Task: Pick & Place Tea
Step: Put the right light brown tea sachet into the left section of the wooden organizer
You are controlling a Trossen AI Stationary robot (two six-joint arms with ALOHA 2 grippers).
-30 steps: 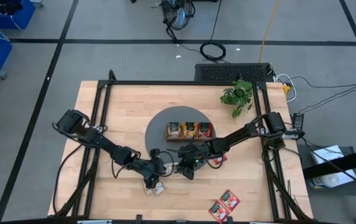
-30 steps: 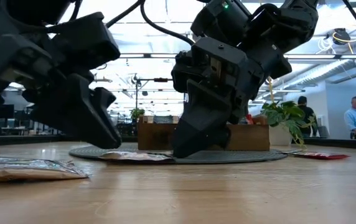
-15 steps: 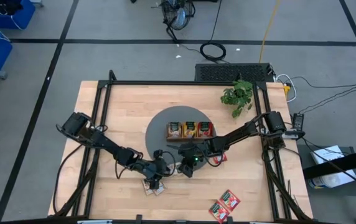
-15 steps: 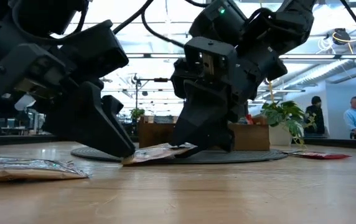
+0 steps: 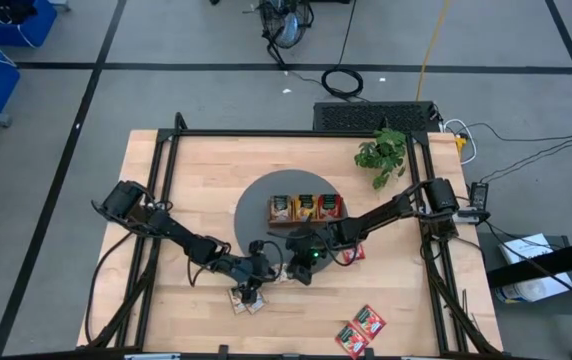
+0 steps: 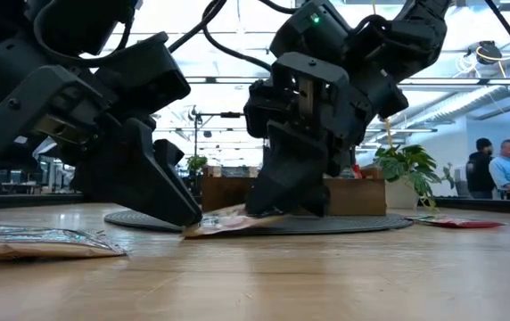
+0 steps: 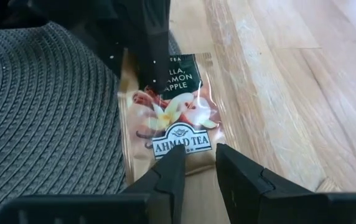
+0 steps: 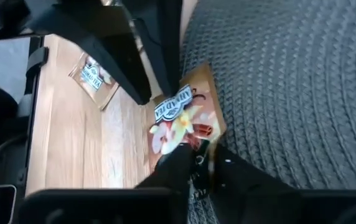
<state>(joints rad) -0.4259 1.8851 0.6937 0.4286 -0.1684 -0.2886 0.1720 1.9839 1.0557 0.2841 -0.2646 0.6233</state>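
Tea sachet [image 7: 168, 121], beige with a vanilla flower print, lay at the edge of the round grey mat [image 5: 258, 212], half on the mat and half on the wooden table [image 5: 166, 190]. We had our right hand [image 8: 198, 163] clenched on one end of it, lifting that end slightly. Our left hand [image 7: 196, 163] stood at the opposite end with fingers slightly parted, touching the sachet's edge. More beige sachets [image 5: 247, 301] lay near the mat, and red ones [image 5: 361, 330] well apart from it.
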